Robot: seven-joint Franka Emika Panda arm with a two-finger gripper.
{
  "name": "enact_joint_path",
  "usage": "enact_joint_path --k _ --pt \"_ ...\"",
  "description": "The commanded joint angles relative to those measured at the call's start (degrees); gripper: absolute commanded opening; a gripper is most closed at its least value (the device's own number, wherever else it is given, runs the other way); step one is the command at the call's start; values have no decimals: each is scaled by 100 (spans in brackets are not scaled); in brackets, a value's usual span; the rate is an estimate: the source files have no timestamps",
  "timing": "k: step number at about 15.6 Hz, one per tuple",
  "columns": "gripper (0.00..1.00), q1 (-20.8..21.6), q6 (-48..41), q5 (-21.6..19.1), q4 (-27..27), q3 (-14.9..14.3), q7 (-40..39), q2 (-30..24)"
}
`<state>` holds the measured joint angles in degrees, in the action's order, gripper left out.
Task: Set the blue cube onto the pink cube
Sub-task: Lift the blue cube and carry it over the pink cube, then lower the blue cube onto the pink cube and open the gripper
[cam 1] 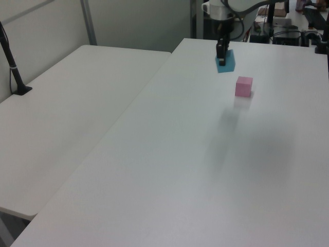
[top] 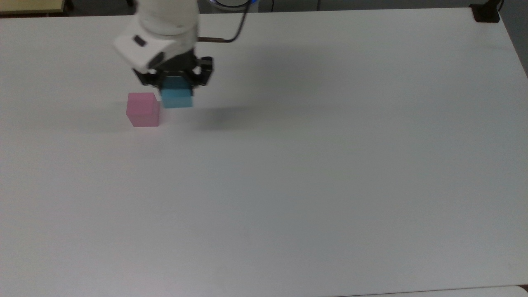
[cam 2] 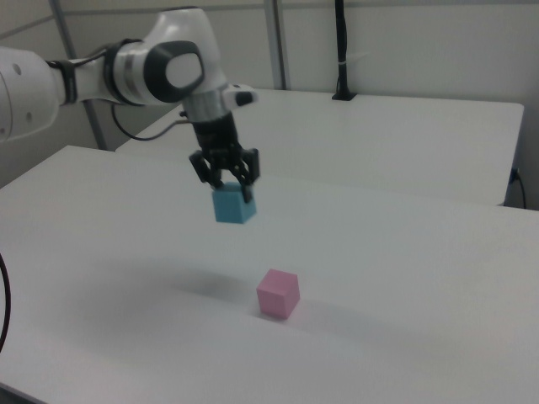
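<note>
The worktop [top: 288, 185] was a plain white surface. One item lay directly on it: the pink cube [top: 142, 109], resting flat toward the nine o'clock side in the top view, with bare worktop on every side of it.

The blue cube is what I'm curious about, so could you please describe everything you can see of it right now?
The blue cube is a small, plain, matte light-blue block with flat faces and crisp edges. The tool is shut on its upper part, holding it in the air, clear of the white table; its shadow lies on the tabletop. It hangs roughly level. In the right view it floats higher than the pink cube, not yet over it. Nothing but the tool touches it.
</note>
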<state>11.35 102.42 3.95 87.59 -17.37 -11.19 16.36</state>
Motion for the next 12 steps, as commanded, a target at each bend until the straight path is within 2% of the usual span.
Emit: enact_joint_path --k 1,4,7,12 --pt "20 279 672 -96 1090 -801 -594 -528" --pt "20 324 1419 -96 1575 -1014 -612 -512" --pt "20 333 1562 -96 1840 -1225 -857 -529" --pt "24 298 1817 -96 2077 -1225 -823 -512"
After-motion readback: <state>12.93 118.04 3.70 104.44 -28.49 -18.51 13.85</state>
